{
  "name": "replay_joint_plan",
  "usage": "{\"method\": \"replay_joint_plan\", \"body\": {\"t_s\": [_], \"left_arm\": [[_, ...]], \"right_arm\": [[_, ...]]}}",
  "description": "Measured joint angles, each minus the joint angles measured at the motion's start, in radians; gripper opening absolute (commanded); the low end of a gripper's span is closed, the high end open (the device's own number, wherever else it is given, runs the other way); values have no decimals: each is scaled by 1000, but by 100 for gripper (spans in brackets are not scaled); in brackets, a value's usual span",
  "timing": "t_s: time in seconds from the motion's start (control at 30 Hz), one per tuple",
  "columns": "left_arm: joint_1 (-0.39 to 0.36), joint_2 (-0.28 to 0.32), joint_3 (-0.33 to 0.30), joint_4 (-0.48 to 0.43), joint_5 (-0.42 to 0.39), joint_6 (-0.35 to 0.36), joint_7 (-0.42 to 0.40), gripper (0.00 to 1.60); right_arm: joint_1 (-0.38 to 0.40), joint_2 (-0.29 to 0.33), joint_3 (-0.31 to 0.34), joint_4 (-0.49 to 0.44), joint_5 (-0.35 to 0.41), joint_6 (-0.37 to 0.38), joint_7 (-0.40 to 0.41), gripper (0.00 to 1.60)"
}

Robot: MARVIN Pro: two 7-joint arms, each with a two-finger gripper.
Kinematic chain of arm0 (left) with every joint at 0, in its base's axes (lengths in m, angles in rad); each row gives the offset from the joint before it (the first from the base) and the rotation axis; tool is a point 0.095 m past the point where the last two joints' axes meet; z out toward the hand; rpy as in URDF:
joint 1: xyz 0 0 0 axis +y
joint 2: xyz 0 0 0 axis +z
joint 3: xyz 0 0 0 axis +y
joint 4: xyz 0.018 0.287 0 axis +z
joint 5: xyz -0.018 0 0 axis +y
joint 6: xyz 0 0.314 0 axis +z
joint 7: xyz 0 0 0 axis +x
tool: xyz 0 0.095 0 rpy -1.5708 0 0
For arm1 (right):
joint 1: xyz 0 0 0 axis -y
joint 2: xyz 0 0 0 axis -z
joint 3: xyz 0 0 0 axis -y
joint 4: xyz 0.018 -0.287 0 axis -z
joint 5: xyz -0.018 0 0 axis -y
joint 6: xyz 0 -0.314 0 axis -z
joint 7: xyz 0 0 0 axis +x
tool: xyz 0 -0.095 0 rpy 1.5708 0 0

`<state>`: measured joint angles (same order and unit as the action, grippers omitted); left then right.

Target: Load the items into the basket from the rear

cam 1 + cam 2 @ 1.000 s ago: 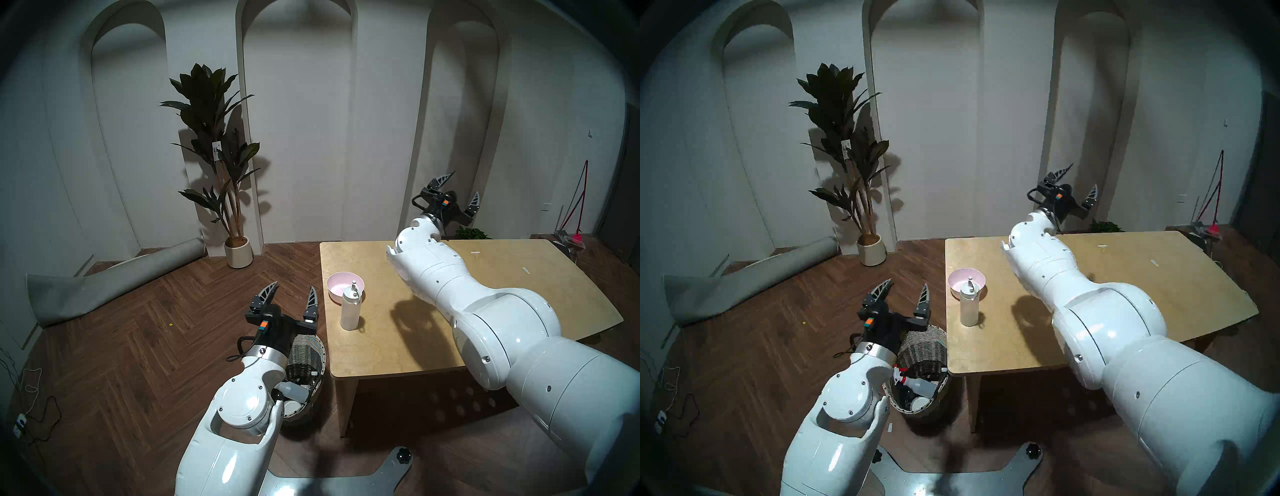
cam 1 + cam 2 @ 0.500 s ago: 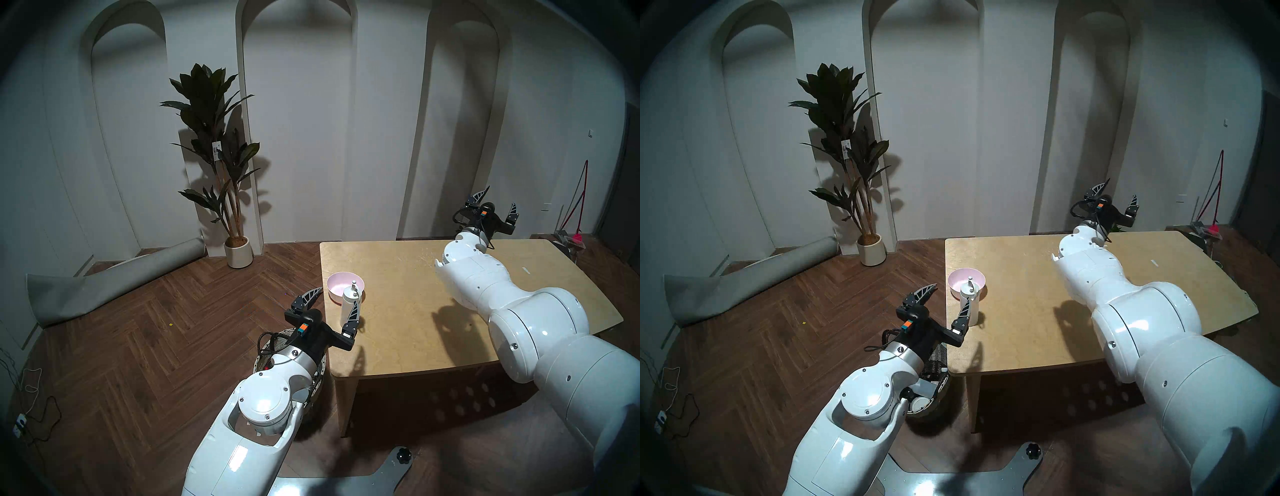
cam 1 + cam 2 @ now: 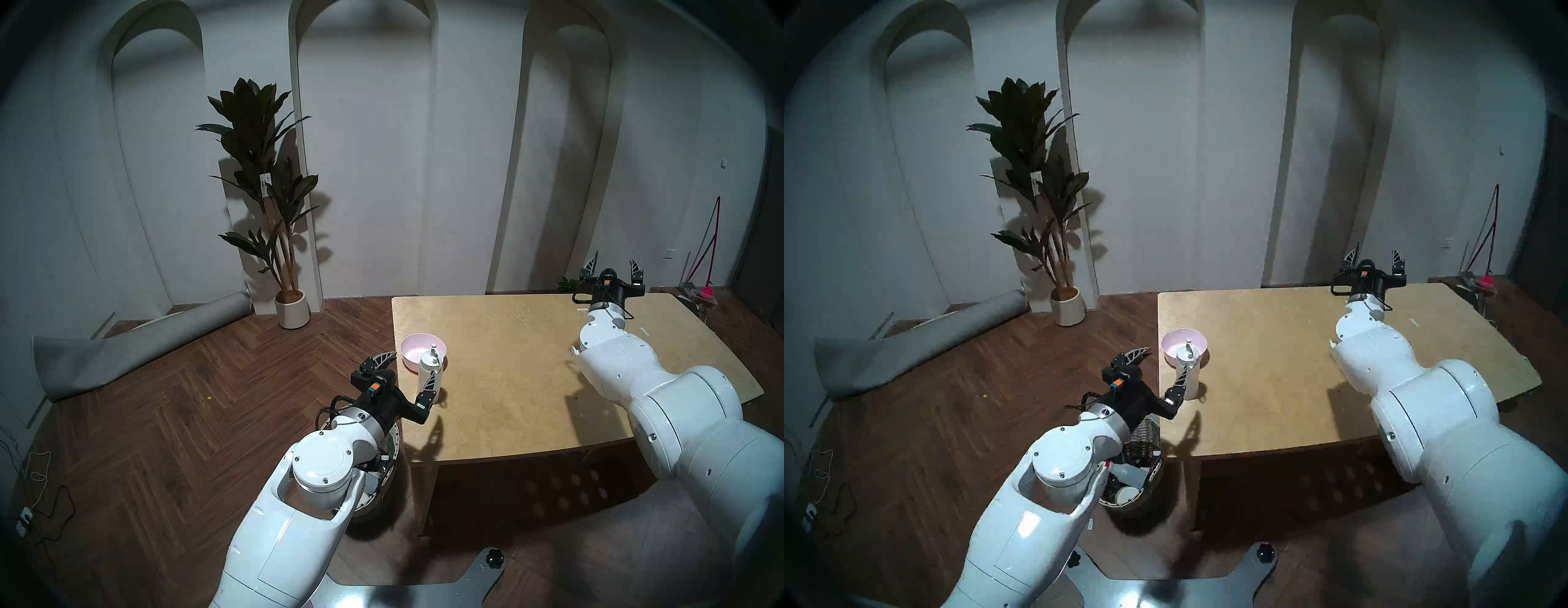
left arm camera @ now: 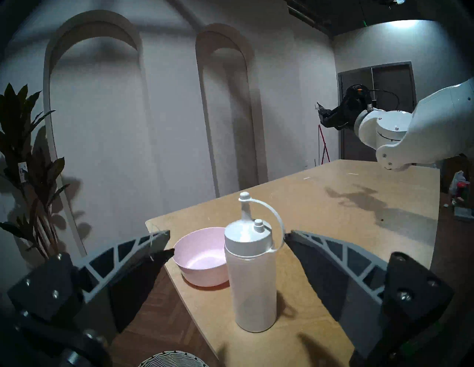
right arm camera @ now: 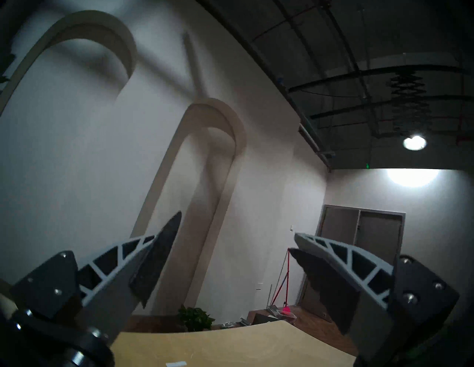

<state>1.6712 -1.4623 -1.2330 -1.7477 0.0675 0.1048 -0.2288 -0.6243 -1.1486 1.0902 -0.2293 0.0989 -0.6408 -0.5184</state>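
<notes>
- Lying in the basket (image 3: pixel 1149 429) already was the spray bottle (image 3: pixel 1129 472).
- The left gripper (image 4: pixel 227 246), jaws apart, framed the squeeze bottle (image 4: pixel 252 276); the bowl (image 4: pixel 198 256) waited.
- The right gripper (image 5: pixel 237 246) stood apart, empty.

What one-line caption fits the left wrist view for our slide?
Open left gripper frames an upright squeeze bottle beside a pink bowl on the wooden table.
</notes>
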Motion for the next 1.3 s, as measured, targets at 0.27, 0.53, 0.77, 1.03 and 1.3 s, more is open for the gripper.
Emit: {"method": "replay_joint_plan", "body": {"t_s": [0.27, 0.53, 0.77, 1.03, 1.3], "left_arm": [[-49, -1, 7, 65, -18, 57, -56, 160], [-104, -6, 19, 123, -41, 96, -109, 160], [-169, -22, 1, 209, -71, 111, -140, 160], [-228, -38, -18, 289, -93, 95, -158, 160], [-275, -56, -19, 366, -111, 68, -184, 160]], "right_arm": [[-34, 37, -15, -5, 1, -21, 159, 160], [-47, 66, -3, -19, 37, -38, 319, 160], [-56, 86, 27, -41, 91, -43, 489, 160], [-69, 103, 63, -61, 152, -36, 644, 160], [-85, 122, 102, -81, 219, 16, 792, 160]]}}
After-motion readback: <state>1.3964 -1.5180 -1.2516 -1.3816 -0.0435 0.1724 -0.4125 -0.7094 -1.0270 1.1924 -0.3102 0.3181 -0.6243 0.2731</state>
